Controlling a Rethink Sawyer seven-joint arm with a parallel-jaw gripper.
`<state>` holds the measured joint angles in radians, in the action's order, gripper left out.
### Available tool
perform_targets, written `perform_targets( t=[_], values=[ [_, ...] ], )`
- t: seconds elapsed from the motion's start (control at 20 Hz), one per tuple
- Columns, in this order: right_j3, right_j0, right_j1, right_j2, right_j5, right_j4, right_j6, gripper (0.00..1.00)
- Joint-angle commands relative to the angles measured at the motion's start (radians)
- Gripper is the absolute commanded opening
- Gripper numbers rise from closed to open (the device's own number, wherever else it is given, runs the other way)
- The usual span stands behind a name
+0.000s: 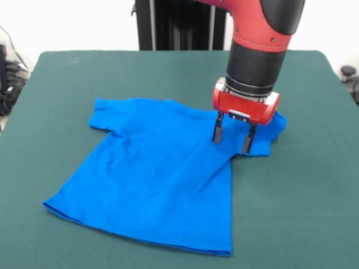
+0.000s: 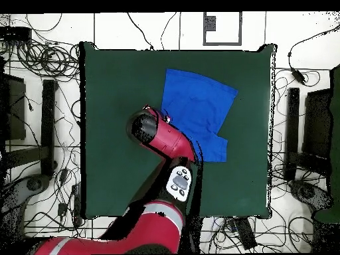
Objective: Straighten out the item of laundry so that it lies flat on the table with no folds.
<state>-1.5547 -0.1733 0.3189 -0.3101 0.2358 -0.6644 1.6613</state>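
Blue T-shirt (image 1: 157, 179) lies rumpled on the green table (image 1: 314, 213); jaws (image 1: 233, 137) apart above its sleeve.

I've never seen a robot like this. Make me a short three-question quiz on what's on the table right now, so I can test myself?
1. True or false: the T-shirt lies fully flat, without creases.
2. In the front view, the gripper hangs over which part of the shirt? A) the bottom hem B) the picture's right sleeve C) the picture's left sleeve
3. Fill in: the gripper's two fingers stand ____, with nothing between them.

Key:
1. False: creases run across it below the gripper.
2. B.
3. Apart. The dark green table holds only the shirt.
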Motion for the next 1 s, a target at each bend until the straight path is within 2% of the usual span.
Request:
perform_targets(
  t=[0.05, 0.65, 1.0],
  values=[
    [0.018, -0.051, -0.007, 0.017, 0.047, -0.108, 0.400, 1.00],
    [0.034, -0.099, -0.025, -0.036, 0.109, -0.141, 0.558, 1.00],
    [0.042, -0.102, -0.035, -0.032, 0.097, -0.123, 0.588, 1.00]
  ],
)
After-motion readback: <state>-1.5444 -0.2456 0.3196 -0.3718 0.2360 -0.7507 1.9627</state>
